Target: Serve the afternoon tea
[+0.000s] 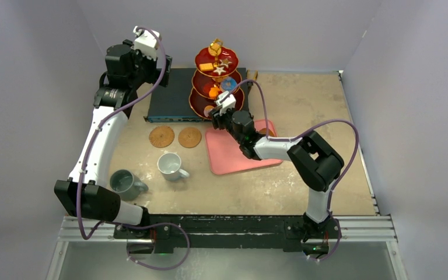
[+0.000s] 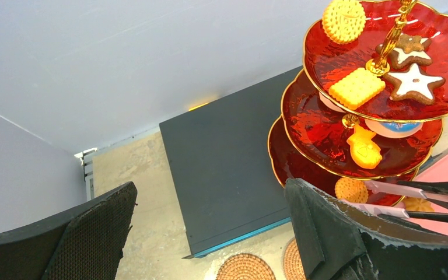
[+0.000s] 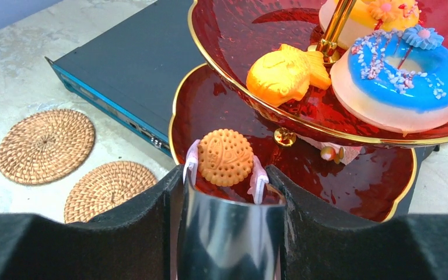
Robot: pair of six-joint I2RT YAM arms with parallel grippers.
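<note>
Fingers of the right gripper clamp one pair of tongs; its tips pinch one round biscuit over the bottom tier of the stand; stand upright, three tiers, long axis vertical, by the box's right end at the table's far edge; left gripper spread wide, empty; two coasters before the box; two mugs upright toward the near-left corner, handles pointing right.

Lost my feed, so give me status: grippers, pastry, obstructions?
Left gripper open, empty, above dark box. Right gripper shut on tongs, pinching round biscuit at red stand bottom tier. Upper tier overhangs close; otherwise clear.
</note>
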